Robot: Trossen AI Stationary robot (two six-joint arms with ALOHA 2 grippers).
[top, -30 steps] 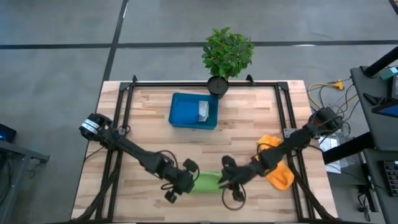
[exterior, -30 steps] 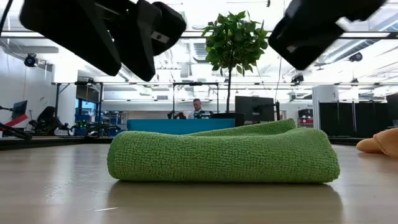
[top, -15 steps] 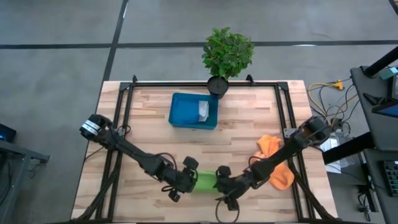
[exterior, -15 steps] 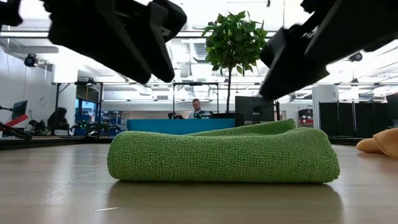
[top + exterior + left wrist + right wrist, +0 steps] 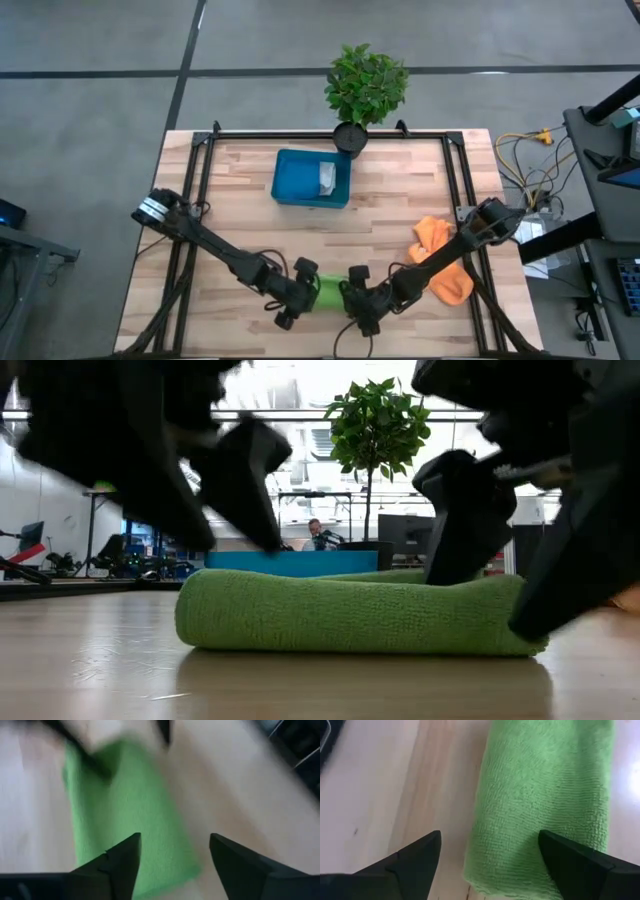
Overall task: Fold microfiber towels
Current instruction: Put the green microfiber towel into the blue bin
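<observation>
While both claws gape at green towel (image 5: 331, 291) | orange towel (image 5: 447, 262) beside | blue tray (image 5: 300, 178), plant (image 5: 366, 85) beyond

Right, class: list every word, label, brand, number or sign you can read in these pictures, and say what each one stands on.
None can be read.
Green towel, orange towel, blue tray: no print shows.
Room behind the table in the low view: anything there is too small to read.
</observation>
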